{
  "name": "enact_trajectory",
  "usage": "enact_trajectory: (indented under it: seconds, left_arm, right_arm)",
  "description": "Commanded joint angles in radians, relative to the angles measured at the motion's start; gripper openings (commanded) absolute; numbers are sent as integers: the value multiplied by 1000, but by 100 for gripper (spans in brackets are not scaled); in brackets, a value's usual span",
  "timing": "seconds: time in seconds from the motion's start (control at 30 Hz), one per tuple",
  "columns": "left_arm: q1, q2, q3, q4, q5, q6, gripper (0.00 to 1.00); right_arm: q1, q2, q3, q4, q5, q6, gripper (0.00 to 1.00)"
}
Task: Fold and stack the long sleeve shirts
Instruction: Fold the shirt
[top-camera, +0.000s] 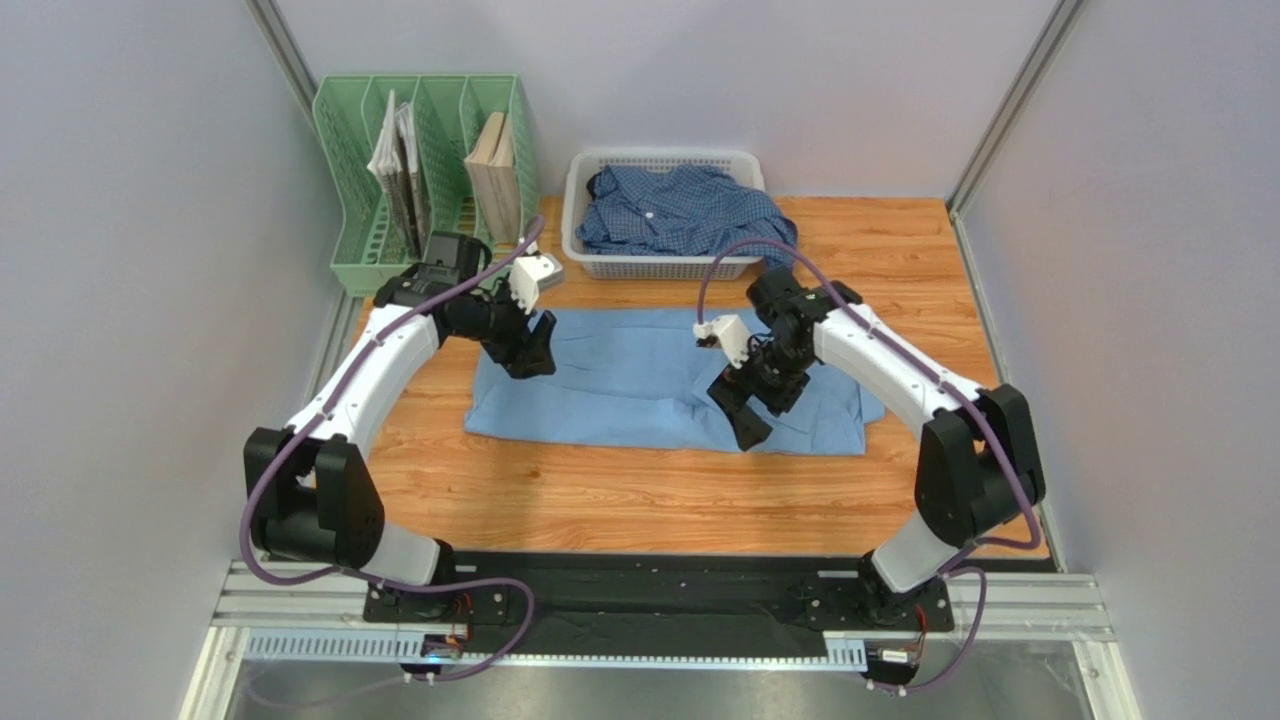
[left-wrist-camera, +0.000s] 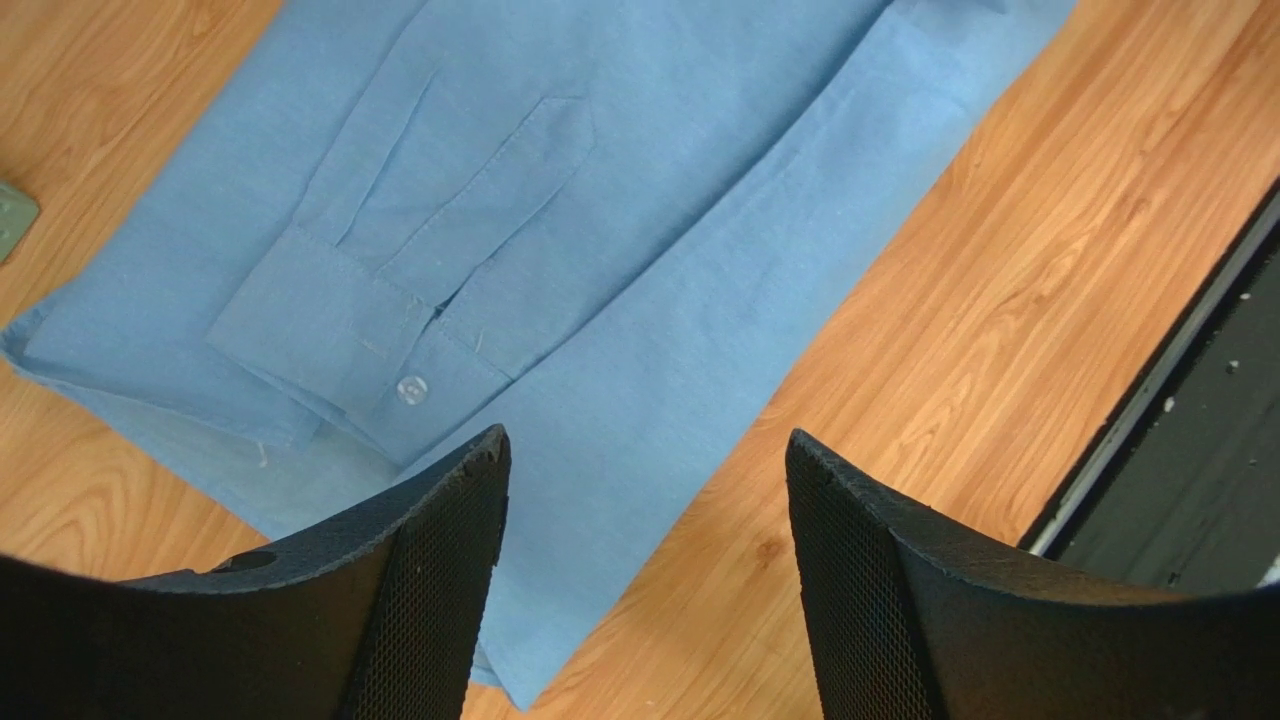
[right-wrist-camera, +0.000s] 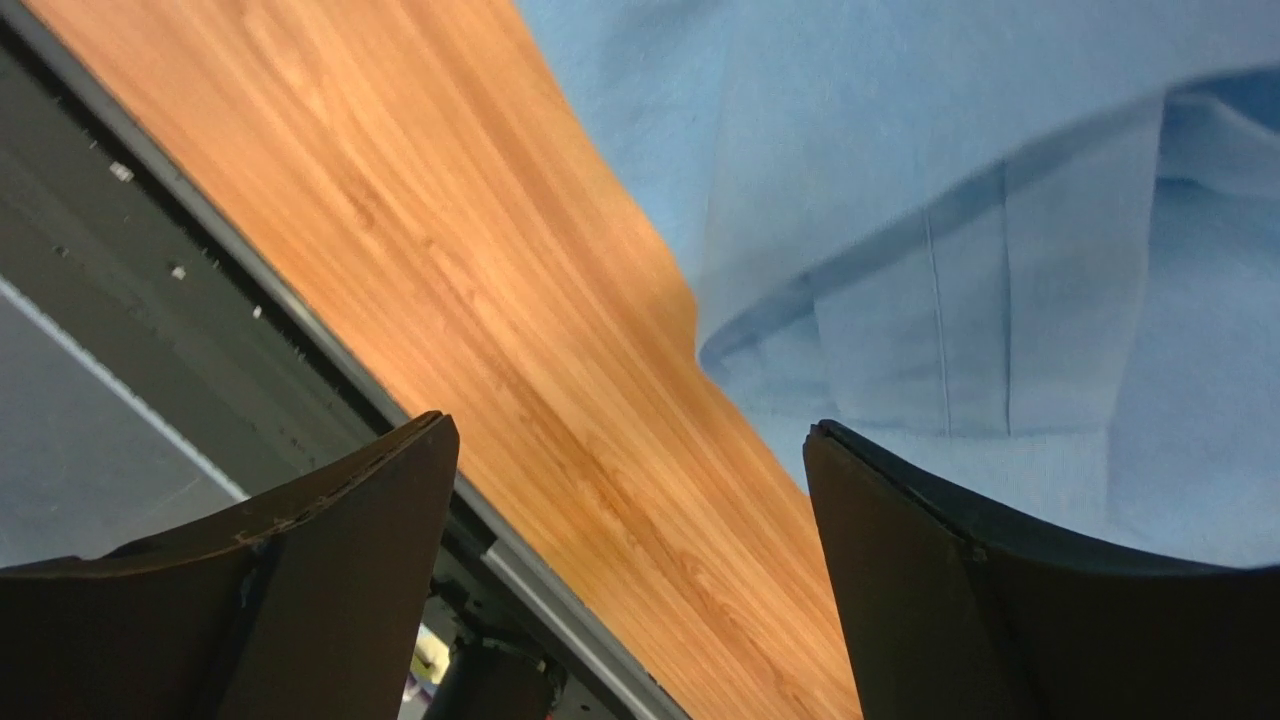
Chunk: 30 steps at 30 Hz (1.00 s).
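Nearest, the black rail (top-camera: 661, 593) carries the 2 arms at the edge of the wooden table (top-camera: 601, 503). Just beyond it, the light sky-blue shirt (top-camera: 639, 393) lies flat on the wood, folded into a wide band.

The left gripper (top-camera: 529, 348) hangs over the shirt's left end, its fingers spread with nothing between them. Its wrist view shows a folded sleeve cuff (left-wrist-camera: 353, 338) with 1 white button (left-wrist-camera: 412, 390) below. The right gripper (top-camera: 747, 417) hovers over the shirt's near edge toward its right end, its jaws likewise wide apart and empty.

Farther back, the darker checked shirt (top-camera: 679, 210) lies crumpled in the white basket (top-camera: 661, 270). A green file rack (top-camera: 346, 180) stands at the far left.
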Motion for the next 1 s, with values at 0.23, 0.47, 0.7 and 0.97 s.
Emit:
enact_trajectory:
  seconds: [0.23,0.47,0.7,0.97]
  left_arm:
    - [4,-80,-4,-16,48,-43,74]
    - [4,-92,-7,-24,100,-37,74]
    - [-7,-70,-7,39,227,-63,77]
    - [-178,-52,-27,293,69,-317,84]
  right_arm:
    - [37,210,92,222,61,190,27]
    - [-95,153,291,104,-458,329,0]
    - [-245,224,215,448,-953,867,0]
    - [-261,239,-20,1491,-844,1654,0]
